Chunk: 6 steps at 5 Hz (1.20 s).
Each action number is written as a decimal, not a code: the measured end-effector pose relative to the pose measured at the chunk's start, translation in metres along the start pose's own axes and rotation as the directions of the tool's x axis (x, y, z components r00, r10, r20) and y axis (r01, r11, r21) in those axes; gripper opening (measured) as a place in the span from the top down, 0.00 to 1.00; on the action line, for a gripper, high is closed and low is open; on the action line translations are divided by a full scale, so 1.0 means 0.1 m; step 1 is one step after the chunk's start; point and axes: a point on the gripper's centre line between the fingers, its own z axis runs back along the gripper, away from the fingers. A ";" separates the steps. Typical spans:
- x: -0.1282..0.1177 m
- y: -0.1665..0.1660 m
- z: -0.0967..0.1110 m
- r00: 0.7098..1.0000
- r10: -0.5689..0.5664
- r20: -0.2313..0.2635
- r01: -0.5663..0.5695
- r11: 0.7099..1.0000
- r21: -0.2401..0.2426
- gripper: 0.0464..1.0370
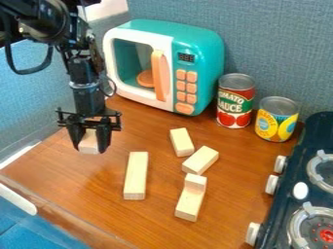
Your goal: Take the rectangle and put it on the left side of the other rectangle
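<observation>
at the left, the one black two-finger hand (90, 146) is clamped on one short, pale wooden block (89, 141), the task's piece, held left of all the other wood. five wooden pieces show in all: this one and four on the brown wood-look worktop (71, 180). next along comes one long, pale rectangular block (135, 175), lying flat. behind stands one teal and white toy microwave (208, 53) with one orange handle (158, 75). further right lie one short pale wooden block (181, 142), one pale wooden piece with a raised far end (190, 200), nearer the camera, and one more short pale block (200, 160), close to both. then two cans: one red tomato can (235, 102), one yellow and blue can (277, 119). at the far right is one black toy stove (280, 209) with three white knobs along its left edge.
</observation>
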 end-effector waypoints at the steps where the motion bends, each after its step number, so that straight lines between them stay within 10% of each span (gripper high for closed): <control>1: -0.03 -0.02 -0.29 0.999 -0.013 -0.051 0.012 1.000 -0.019 0.47; 2: -0.03 -0.02 -0.31 0.999 -0.011 -0.049 0.010 1.000 -0.020 0.39; 3: -0.01 -0.03 -0.32 0.999 -0.019 -0.051 0.019 1.000 -0.001 0.11; 6: -0.12 -0.33 0.25 0.996 -0.083 0.043 0.078 0.992 0.103 0.04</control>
